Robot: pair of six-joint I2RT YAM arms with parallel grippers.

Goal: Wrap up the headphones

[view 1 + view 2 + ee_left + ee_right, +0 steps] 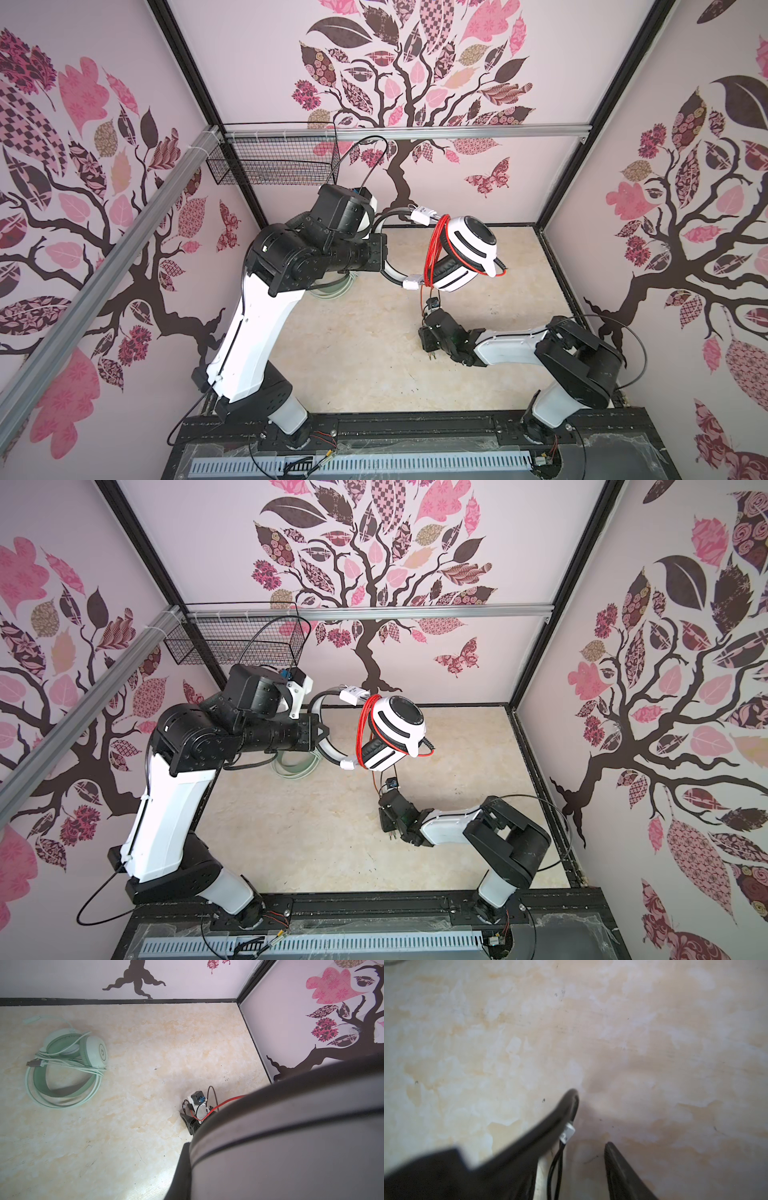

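Marbled table (353, 357) holds the wrapped mint headphones (96, 1053); left gripper (381, 254) clamps the white headphones (471, 243) aloft. Right gripper (591, 1119) is half open, closing on the loose tail of the red cord (430, 257), which could unwind.

You have both top views set high above the front edge of the bench (365, 374) (311, 854), looking steeply down toward the back wall; they share the whole bench and both arms, nearly alike. Your left wrist camera rides high, looking down at the back right corner, and shares the right gripper (187, 1120) with them. Your right wrist camera hangs close over the bench, looking down past that gripper's blurred fingers (566, 1109).
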